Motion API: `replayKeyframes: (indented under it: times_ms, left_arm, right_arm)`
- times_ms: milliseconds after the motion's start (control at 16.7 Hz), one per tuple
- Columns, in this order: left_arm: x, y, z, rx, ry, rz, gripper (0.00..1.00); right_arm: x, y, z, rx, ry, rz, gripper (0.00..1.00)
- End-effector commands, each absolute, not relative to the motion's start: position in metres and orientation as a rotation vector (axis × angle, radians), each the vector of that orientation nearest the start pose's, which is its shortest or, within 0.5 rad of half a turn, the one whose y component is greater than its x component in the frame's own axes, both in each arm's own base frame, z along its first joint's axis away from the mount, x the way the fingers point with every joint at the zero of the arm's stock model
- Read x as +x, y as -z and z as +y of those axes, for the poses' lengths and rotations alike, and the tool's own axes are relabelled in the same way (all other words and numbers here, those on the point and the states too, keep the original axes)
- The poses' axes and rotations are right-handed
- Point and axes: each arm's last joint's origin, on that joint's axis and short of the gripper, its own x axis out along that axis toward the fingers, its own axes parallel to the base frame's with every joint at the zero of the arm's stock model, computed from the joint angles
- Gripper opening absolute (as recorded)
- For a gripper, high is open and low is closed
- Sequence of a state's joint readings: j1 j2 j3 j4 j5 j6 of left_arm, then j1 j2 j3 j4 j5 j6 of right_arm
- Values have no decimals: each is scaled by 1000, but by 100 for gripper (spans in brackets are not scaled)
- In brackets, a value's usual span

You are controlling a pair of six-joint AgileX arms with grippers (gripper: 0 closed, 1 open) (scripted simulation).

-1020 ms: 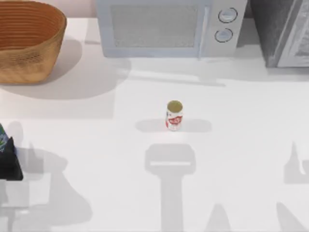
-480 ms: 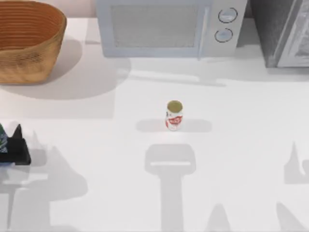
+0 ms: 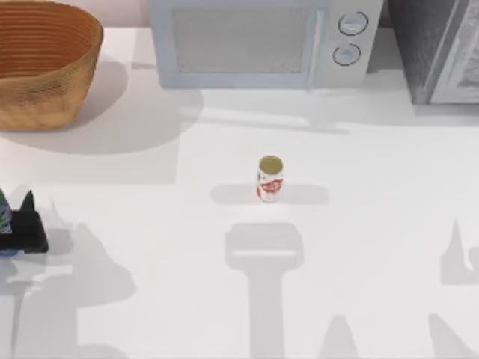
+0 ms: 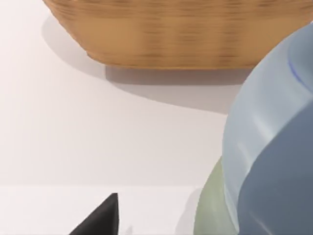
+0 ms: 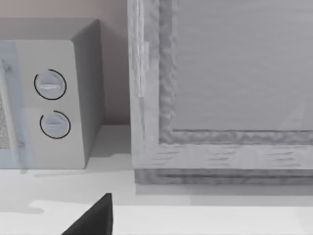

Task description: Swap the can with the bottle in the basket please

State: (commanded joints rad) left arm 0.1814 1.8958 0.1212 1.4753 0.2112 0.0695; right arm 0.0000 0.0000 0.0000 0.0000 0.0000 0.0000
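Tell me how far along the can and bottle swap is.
Done: the basket at the table's back left looks emptied, as no bottle shows inside it. In hand: the left gripper, at the table's left edge, holds the bottle out of the basket. Left: set the bottle down, then put the can, upright and untouched mid-table, into the basket. One finger of the right gripper shows in its wrist view.

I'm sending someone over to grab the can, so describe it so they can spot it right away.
Start at the microwave along the back of the table. Come straight toward the front; the can stands upright, alone in the middle. It is a small white cylinder with red markings and a dull gold top, unlike the blue bottle at the left edge.
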Motion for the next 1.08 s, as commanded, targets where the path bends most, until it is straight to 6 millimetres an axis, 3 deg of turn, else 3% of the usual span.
replayKeyframes:
  times_ms: [660,1080]
  left_arm:
    - [210,-68,32,-3,21,290,2]
    - [210,-68,32,-3,21,290,0]
  right_arm:
    - [106,-160,-1,0,0,0,100]
    - [106,-160,-1,0,0,0,100]
